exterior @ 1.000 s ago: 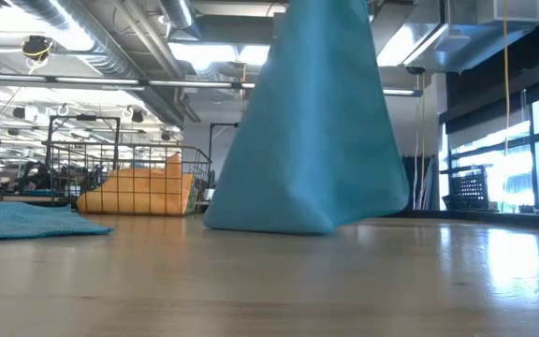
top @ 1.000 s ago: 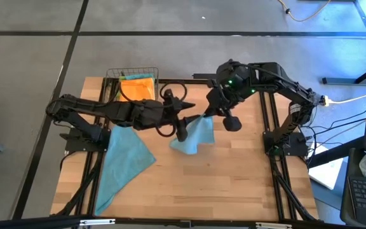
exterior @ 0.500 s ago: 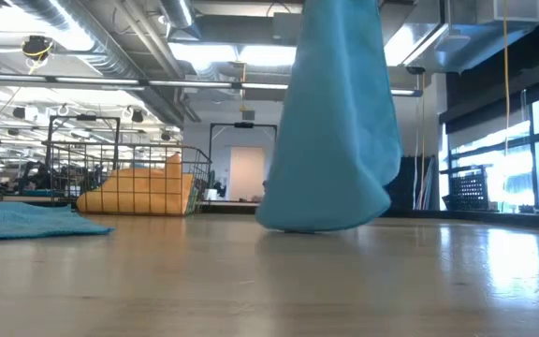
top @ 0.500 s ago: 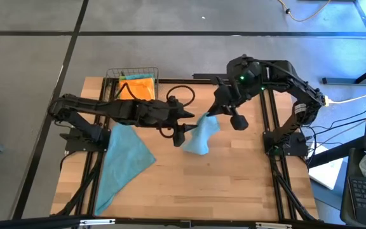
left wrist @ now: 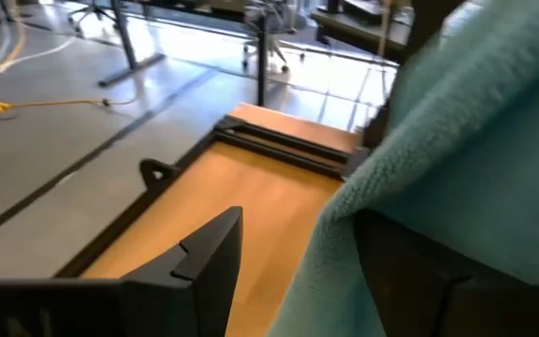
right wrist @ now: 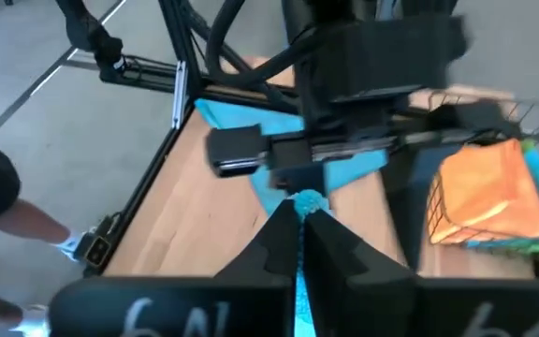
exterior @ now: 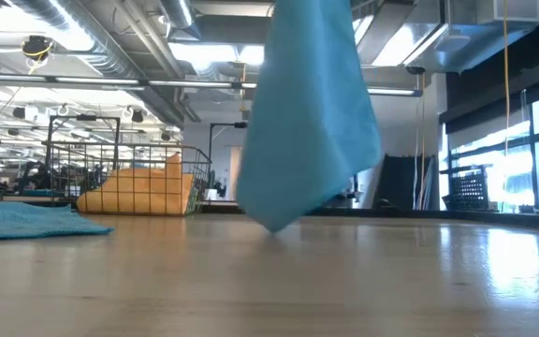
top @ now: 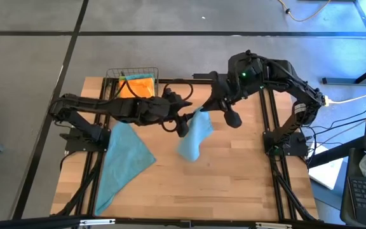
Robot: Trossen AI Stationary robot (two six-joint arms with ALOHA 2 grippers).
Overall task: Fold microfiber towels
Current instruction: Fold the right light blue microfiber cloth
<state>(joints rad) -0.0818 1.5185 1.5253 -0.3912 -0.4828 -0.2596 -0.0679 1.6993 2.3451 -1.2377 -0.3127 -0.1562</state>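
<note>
A teal towel (top: 192, 137) hangs over the middle of the table from my right gripper (top: 201, 112), which is shut on its top. In the low view its lowest corner (exterior: 274, 227) is at table height; whether it touches the wood I cannot tell. My left gripper (top: 184, 124) stands open, close against the hanging towel's left side. In the left wrist view the towel's edge (left wrist: 344, 201) falls between the open fingers, next to one finger (left wrist: 419, 271). A second teal towel (top: 122, 159) lies flat at the near left. An orange towel (top: 137, 88) fills the wire basket (top: 132, 72). My right gripper pinches a small bunch at the towel's top edge (right wrist: 304, 199) between its two fingers, coming from the table's right and slanting down. The towel hangs below the fingers in loose folds and tapers to one corner. My left gripper: I cannot tell whether its open fingers touch the towel.
The basket stands at the far left corner of the table. Bare wood (top: 234, 184) lies near and right of the hanging towel. A black cable loops at the far edge (top: 176, 95). A person's leg and shoe (right wrist: 73, 245) show beyond the table.
My right gripper has risen a little and tipped. The towel's lower end, which hung wide at about table height, has been drawn up. The towel now hangs narrower, down to a single corner, and has swung a little toward the left arm.
</note>
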